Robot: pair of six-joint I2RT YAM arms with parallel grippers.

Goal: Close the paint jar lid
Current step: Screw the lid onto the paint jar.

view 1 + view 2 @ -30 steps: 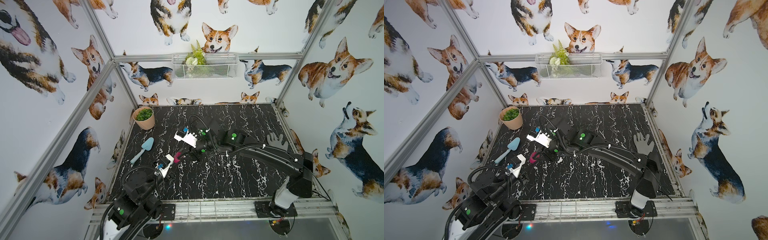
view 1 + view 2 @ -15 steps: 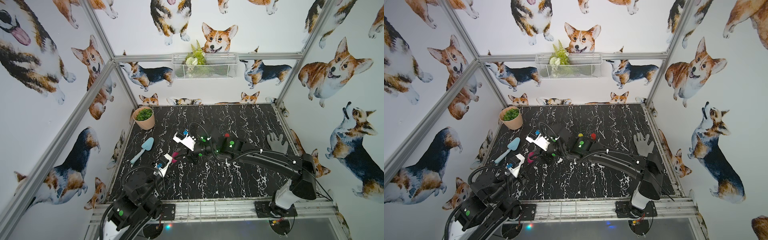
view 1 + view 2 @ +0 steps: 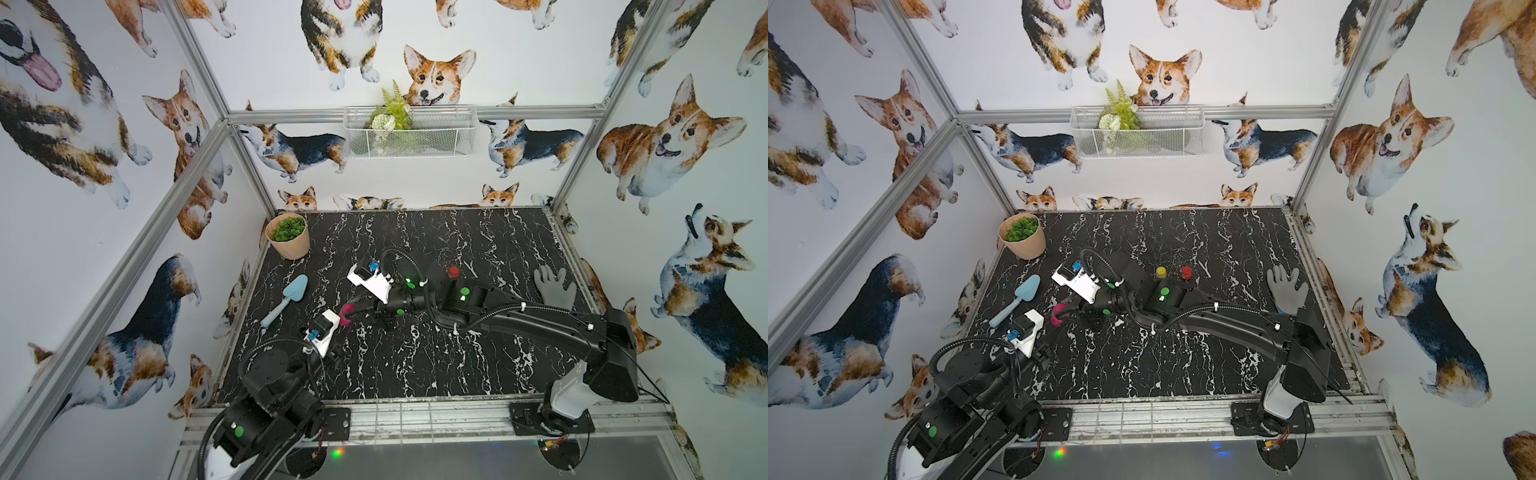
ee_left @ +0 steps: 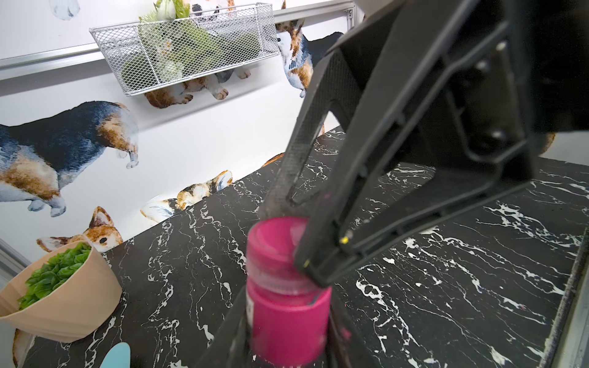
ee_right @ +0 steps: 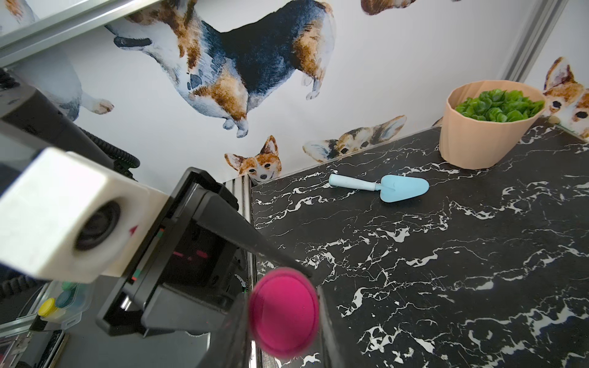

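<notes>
While both arms share the paint jar point(image 4: 287, 286), the step in hand is screwing the lid down. The jar sits between the grippers over the left-middle of the table point(image 3: 457, 353). The left gripper point(image 4: 287, 334) is clamped on the near end and the right gripper point(image 4: 296, 235) pinches the far end. That far end is probably the lid, but blur makes it unsure. Next move: counter-rotate with axes aligned and a light push, or the threads may cross.
</notes>
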